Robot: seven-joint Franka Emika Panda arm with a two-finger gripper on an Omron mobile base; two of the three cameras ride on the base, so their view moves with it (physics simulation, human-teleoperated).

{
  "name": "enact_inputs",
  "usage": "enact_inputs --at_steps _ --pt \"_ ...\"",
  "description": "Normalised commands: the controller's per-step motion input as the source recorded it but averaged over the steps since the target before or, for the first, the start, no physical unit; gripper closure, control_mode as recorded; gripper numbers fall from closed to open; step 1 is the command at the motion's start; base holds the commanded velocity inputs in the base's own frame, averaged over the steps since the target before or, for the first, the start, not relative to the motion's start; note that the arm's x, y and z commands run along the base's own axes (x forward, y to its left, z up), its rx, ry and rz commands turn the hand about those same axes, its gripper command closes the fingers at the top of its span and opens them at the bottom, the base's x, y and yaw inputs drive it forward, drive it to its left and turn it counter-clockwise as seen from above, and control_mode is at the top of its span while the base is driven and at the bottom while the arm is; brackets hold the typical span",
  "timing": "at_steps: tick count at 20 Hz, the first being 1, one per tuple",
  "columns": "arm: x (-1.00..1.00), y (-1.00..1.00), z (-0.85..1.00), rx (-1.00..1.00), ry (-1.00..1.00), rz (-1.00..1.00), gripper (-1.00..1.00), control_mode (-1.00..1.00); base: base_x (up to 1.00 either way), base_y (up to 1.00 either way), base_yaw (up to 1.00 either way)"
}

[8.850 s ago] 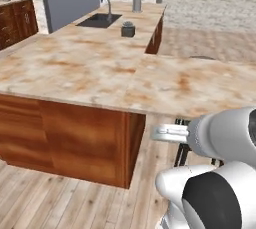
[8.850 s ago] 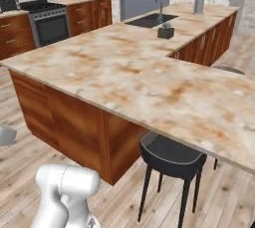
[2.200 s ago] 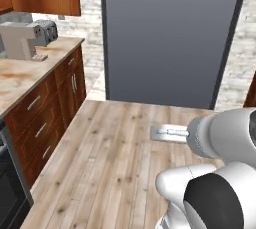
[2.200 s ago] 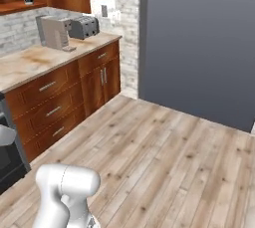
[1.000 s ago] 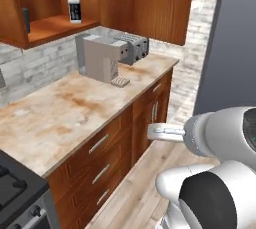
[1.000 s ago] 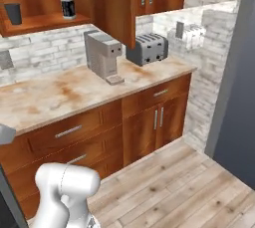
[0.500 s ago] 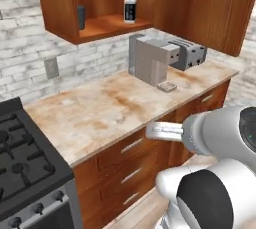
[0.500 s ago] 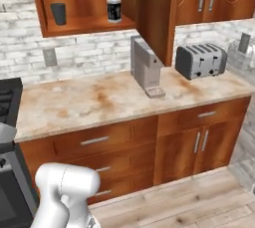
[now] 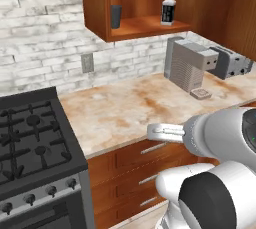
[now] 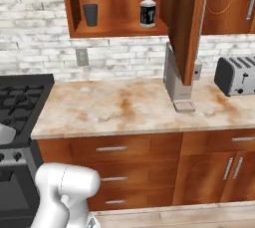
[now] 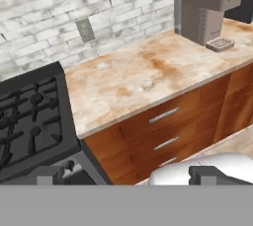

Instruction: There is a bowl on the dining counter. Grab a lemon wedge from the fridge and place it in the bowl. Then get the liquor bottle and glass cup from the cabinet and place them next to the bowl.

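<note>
Both base views look forward and down from behind the arm at the counter (image 9: 130,108) and open cabinet (image 10: 119,28); the hand view sits lower (nearer the stove (image 11: 29,116)), sharing that counter.

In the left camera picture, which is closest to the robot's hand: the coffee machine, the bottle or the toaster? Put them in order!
Starting from the gripper, which is open and short of the counter's front edge:
1. Coffee machine, on the counter, to the right.
2. Toaster, further right along the counter, behind the coffee machine.
3. Bottle, high up on the open cabinet shelf by the wall.
</note>
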Motion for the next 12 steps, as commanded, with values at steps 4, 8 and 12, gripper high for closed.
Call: enact_inputs --at_steps 4,8,12 --pt "0.00 0.00 0.00 0.00 0.00 0.00 -1.00 1.00 0.36 -0.51 0.34" --pt "0.00 0.00 0.00 0.00 0.00 0.00 -1.00 1.00 0.51 -0.51 0.35" --pt "0.00 0.00 0.00 0.00 0.00 0.00 -1.00 1.00 0.82 -0.40 0.25"
